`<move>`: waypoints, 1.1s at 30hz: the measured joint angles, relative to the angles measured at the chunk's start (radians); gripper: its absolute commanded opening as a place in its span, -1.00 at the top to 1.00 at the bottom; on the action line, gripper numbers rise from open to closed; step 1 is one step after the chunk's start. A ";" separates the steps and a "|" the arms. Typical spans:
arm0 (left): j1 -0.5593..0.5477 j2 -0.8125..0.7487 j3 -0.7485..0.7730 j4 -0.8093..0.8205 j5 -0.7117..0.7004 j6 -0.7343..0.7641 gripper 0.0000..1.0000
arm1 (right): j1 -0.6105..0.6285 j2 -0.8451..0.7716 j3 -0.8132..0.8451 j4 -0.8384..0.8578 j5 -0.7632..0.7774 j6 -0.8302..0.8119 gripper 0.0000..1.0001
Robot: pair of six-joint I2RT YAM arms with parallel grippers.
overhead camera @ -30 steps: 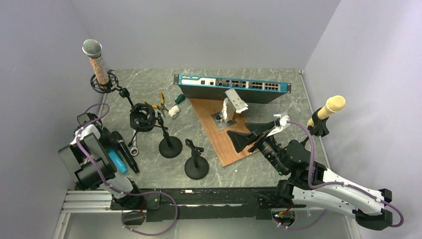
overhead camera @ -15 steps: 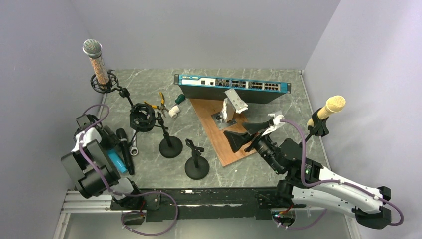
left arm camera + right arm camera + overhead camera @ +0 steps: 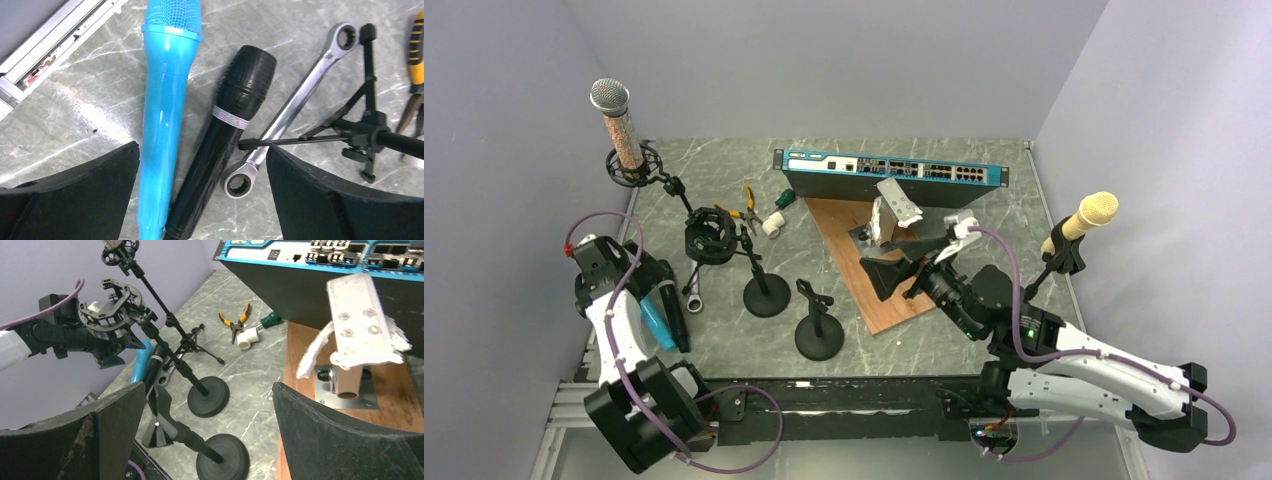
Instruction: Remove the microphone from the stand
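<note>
With left gripper [image 3: 200, 167] and right gripper [image 3: 208, 390] spread wide, empty, the yellow foam-headed microphone [image 3: 1084, 218] tilted in its black clip stand [image 3: 1064, 258] at frame right is best grasped mid-handle and drawn out along its axis.

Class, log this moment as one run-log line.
left hand: open, above blue microphone, black microphone | right hand: open, by wooden board | yellow microphone: in stand
</note>
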 measured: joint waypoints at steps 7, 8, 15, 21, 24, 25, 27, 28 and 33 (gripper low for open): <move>-0.011 -0.105 -0.026 0.032 0.061 -0.030 -0.99 | 0.000 0.167 0.125 -0.028 -0.042 0.007 -1.00; -0.016 -0.115 -0.028 0.035 0.068 -0.032 -0.99 | 0.000 0.188 0.136 -0.032 -0.047 0.007 -1.00; -0.043 -0.201 -0.048 0.078 0.160 -0.039 -0.99 | -0.001 0.341 0.240 -0.043 -0.100 0.012 -1.00; -0.044 -0.222 -0.058 0.120 0.266 -0.047 -0.98 | -0.001 0.523 0.391 -0.039 -0.167 0.022 -1.00; -0.044 -0.250 -0.069 0.143 0.317 -0.055 -0.96 | -0.001 0.610 0.455 -0.026 -0.195 0.037 -0.98; -0.044 -0.262 -0.072 0.146 0.332 -0.056 -0.96 | -0.001 0.636 0.473 -0.022 -0.204 0.047 -0.95; -0.048 -0.282 -0.076 0.161 0.365 -0.056 -0.95 | -0.002 0.700 0.523 -0.008 -0.221 0.068 -0.90; -0.050 -0.284 -0.076 0.167 0.377 -0.057 -0.95 | -0.003 0.728 0.544 0.002 -0.232 0.076 -0.84; -0.053 -0.275 -0.082 0.200 0.431 -0.063 -0.95 | -0.021 0.889 0.695 0.020 -0.293 0.103 -0.35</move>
